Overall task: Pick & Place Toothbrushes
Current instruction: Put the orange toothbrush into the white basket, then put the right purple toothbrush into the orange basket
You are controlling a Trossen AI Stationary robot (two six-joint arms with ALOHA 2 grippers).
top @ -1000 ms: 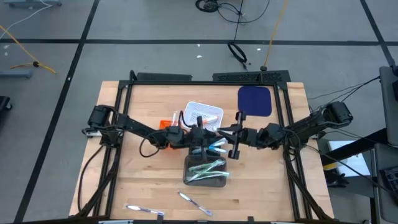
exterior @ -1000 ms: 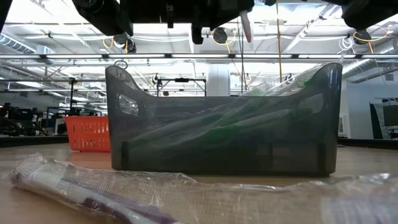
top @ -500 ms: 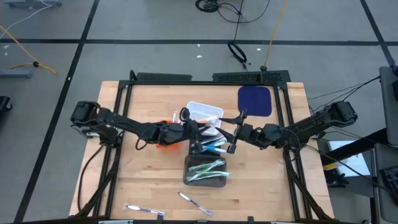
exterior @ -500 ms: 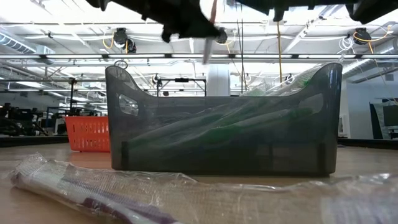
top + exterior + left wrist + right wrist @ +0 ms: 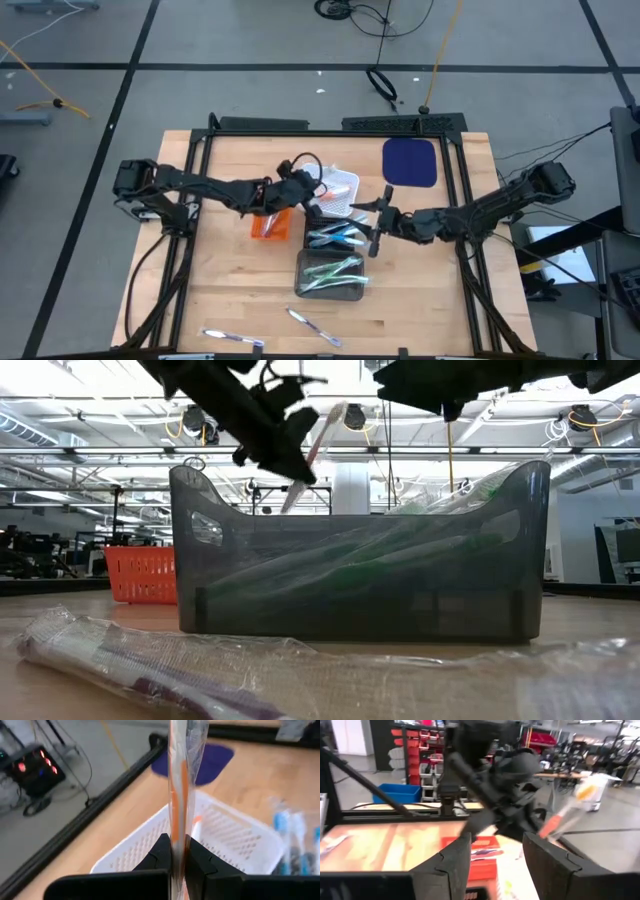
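Observation:
My left gripper [image 5: 308, 190] is shut on an orange-and-pale toothbrush in a clear wrapper [image 5: 179, 780], up in the air over the white basket [image 5: 338, 184]. In the low view that toothbrush [image 5: 318, 448] slants above the grey bin [image 5: 360, 560]. My right gripper [image 5: 375, 226] stands open to the right of it, holding nothing, and its wrist view looks at my left arm and the orange toothbrush [image 5: 565, 820]. Green toothbrushes [image 5: 332, 270] lie in the grey bin [image 5: 300, 285]. Blue toothbrushes [image 5: 336, 236] lie in a black basket between the bin and the white basket. My left gripper pinches the wrapped toothbrush by its orange handle [image 5: 178, 837] between its two fingers [image 5: 200, 860]. The arm reaches in from the table's left. The toothbrush is lifted clear and tilted, and its longer part runs on past the fingertips over the white basket.
An orange basket [image 5: 270, 224] stands left of the blue toothbrushes. A dark blue mat [image 5: 410, 160] lies at the far right. Two wrapped toothbrushes [image 5: 232, 338] [image 5: 314, 327] lie near the front edge, one close before the low camera [image 5: 150, 660].
My left gripper has carried the orange toothbrush from above the grey bin toward the table's far edge, over the white basket, and the toothbrush has tipped from near upright to slanting. My right gripper has parted from it and come down a little.

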